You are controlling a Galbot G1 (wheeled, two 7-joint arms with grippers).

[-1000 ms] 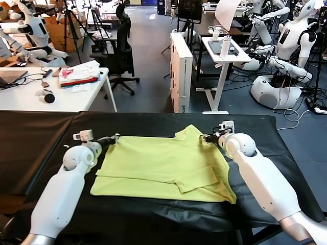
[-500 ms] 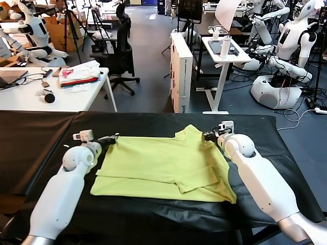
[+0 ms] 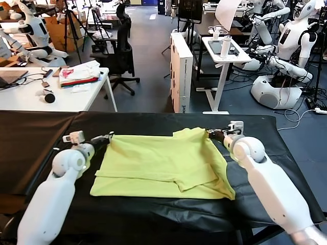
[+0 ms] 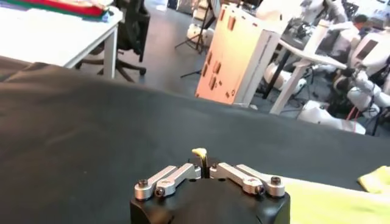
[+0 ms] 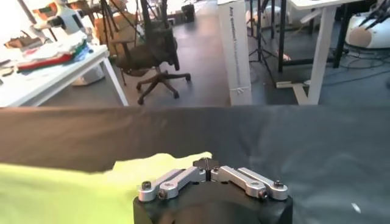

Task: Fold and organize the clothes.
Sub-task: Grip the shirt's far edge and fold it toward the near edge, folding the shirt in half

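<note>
my head camera sits high, facing forward and down across the black surface, with both arms rising from the bottom edge and the workshop beyond. the left wrist camera rides close behind the left pincer, low over the surface, facing outward to the white desk and a white cabinet. the right wrist camera sits equally close behind the right pincer, facing the same way. all three views share the surface's far edge, that white cabinet and the black office chair.
</note>
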